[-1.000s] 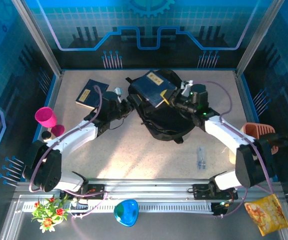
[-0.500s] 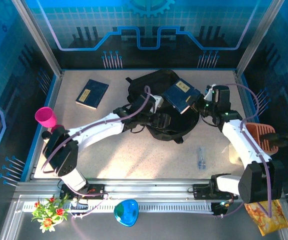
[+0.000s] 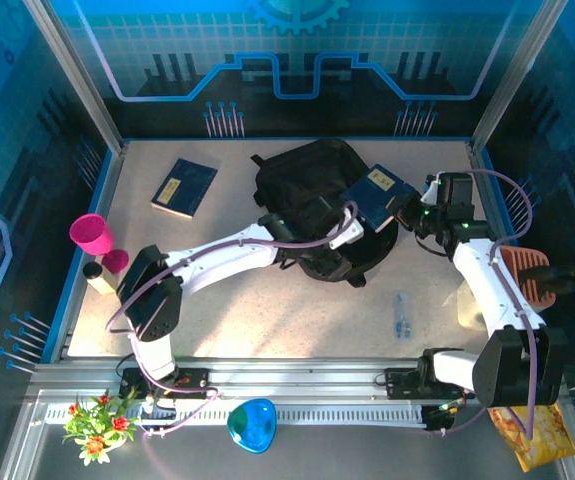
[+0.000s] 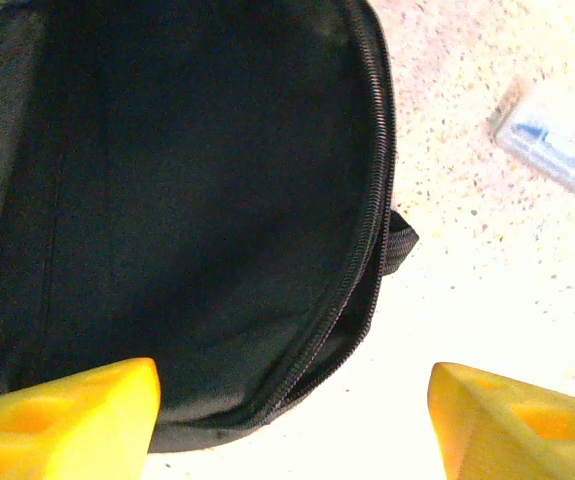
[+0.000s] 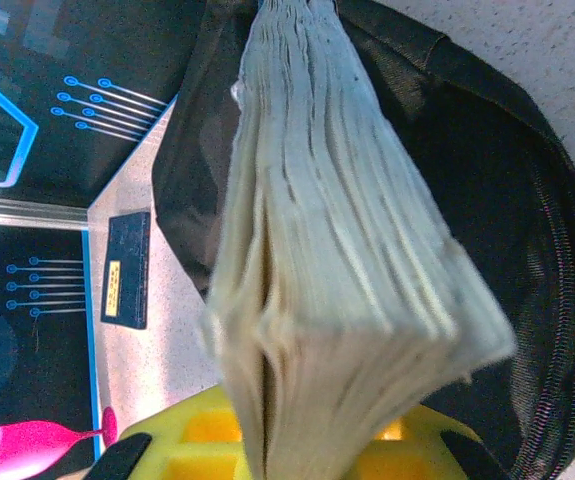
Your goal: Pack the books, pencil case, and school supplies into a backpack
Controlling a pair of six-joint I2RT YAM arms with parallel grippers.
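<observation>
- Right gripper (image 3: 410, 206): pressed onto one edge of navy book (image 3: 377, 190), gold label up, held tilted over right rim of backpack (image 3: 302, 175).
- Left gripper (image 4: 287, 420): fingers spread wide, nothing pinched, hovering over open mouth of backpack, close to zipper (image 4: 372, 200).
- Second navy book (image 3: 184, 187): flat on desk (image 3: 267, 310), well apart from backpack.
- Risk: catches book corner on zipper; likely cause, soft mouth sagging with nothing holding it open.
- Risk: strikes left arm; cause, both grippers crowded at same opening.
- Risk: drops book; cause, pinch at one edge only, pages overhanging.
</observation>
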